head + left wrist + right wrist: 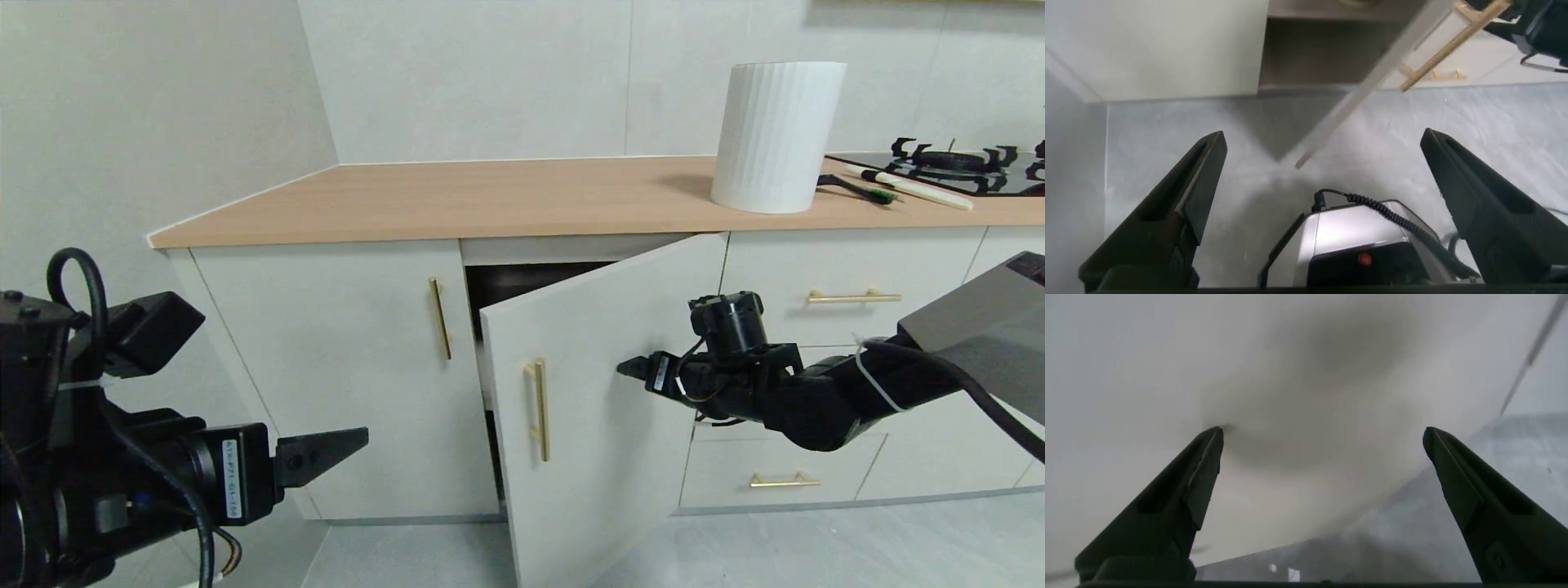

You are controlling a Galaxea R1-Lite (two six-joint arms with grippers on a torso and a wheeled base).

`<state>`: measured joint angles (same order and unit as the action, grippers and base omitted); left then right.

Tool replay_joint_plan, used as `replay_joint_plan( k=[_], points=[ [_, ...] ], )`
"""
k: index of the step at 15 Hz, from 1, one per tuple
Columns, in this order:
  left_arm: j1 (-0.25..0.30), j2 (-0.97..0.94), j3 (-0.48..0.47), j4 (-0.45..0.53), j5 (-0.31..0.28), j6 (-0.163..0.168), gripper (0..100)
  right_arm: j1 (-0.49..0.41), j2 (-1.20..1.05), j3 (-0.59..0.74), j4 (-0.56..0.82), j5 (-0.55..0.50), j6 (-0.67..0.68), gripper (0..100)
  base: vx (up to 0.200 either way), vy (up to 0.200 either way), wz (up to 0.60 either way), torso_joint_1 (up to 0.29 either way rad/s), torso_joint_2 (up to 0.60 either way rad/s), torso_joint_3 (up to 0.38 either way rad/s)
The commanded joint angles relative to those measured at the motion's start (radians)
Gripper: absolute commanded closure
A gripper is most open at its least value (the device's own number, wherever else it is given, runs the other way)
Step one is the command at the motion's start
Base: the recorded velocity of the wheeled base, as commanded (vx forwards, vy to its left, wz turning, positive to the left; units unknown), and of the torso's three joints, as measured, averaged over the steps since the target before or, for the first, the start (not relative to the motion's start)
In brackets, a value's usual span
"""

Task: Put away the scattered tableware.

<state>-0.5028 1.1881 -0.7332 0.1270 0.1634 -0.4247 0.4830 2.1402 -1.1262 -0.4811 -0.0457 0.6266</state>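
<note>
My R gripper (pixel 629 367): fingers apart, tips close against the half-open cabinet door (pixel 604 457), prob. to push it shut. L gripper (pixel 355 445): apart too, held low, clear of the door's swing. Utensils (pixel 906 188) lay near the countertop (pixel 457 196) right edge, just beside the white ribbed holder (pixel 775 135).

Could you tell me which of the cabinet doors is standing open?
The right-hand door, beside the right gripper, is swung outward; the left door sits shut flush.

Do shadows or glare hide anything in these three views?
Head view: even light; the cabinet interior behind the open door is dark. Right wrist view: a dark shadow lies on the door face ahead of the right gripper. Left wrist view: the door's shadow falls on the floor; no glare.
</note>
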Motion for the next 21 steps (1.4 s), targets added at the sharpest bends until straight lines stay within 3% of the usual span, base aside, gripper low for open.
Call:
replay_joint_plan(
  k=[1,7,21],
  points=[
    [0.0,0.001,0.0,0.0,0.001,0.0,0,0.002,0.004,-0.006,-0.002,0.0,0.012,0,0.0,0.0,0.0,0.0,0.0,0.0],
    [0.0,0.001,0.003,0.0,0.001,0.0,0,0.017,0.035,-0.066,-0.068,-0.011,0.143,0,0.0,0.0,0.0,0.0,0.0,0.0],
    [0.0,-0.008,0.003,0.0,-0.001,0.001,0,0.005,0.219,-0.288,-0.06,-0.27,0.193,0,0.0,0.0,0.0,0.0,0.0,0.0]
  ],
)
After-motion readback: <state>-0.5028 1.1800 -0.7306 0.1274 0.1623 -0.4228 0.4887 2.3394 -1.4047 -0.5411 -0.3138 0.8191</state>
